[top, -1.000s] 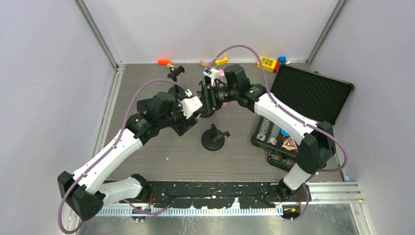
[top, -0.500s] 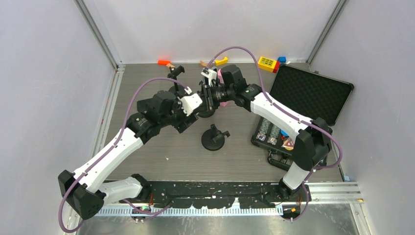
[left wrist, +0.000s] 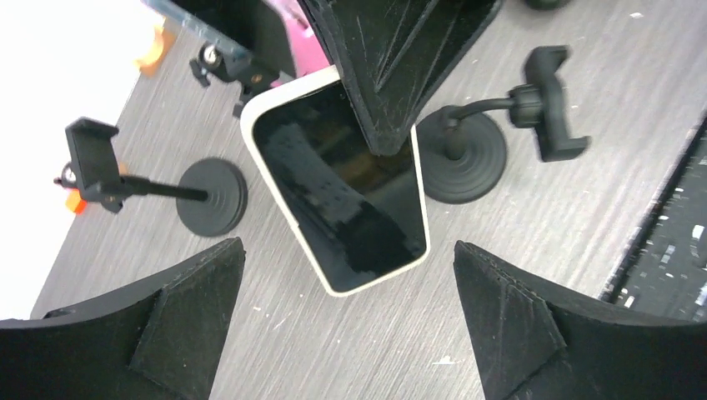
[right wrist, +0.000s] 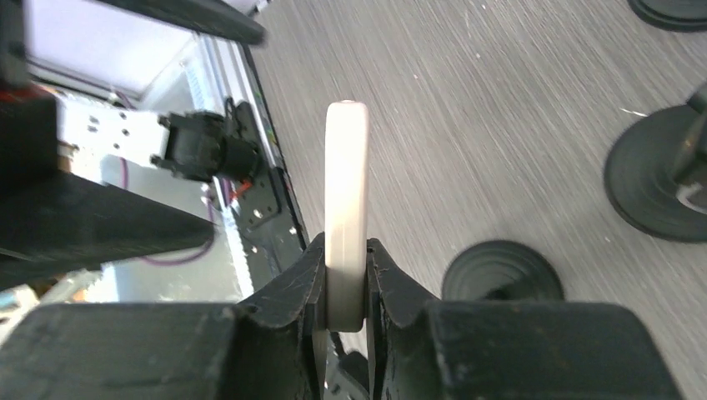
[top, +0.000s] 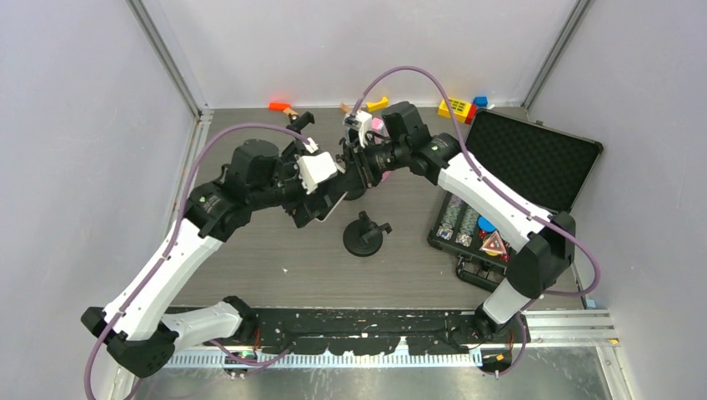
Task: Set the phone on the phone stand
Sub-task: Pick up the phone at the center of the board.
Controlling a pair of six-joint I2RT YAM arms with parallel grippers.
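The phone (left wrist: 338, 183), white-edged with a dark screen, hangs above the table. My right gripper (right wrist: 346, 243) is shut on it, and its fingers (left wrist: 375, 83) pinch the top end. Seen edge-on, the phone (right wrist: 346, 183) stands straight between those fingers. My left gripper (left wrist: 348, 250) is open, its fingers wide on either side of the phone's lower end and not touching it. In the top view the left gripper (top: 313, 208) sits left of the right gripper (top: 357, 169). Black phone stands with round bases stand on the table: one (top: 364, 236) in front, two (top: 300, 125) behind.
Below the phone, two stands (left wrist: 213, 196) (left wrist: 463, 158) flank it, each with a clamp head. An open black case (top: 529, 158) and a tray of small parts (top: 471, 233) lie at the right. Coloured toy blocks (top: 457, 107) line the back wall.
The right gripper has shut on the phone. The left gripper has opened wide, let go of it and moved up.
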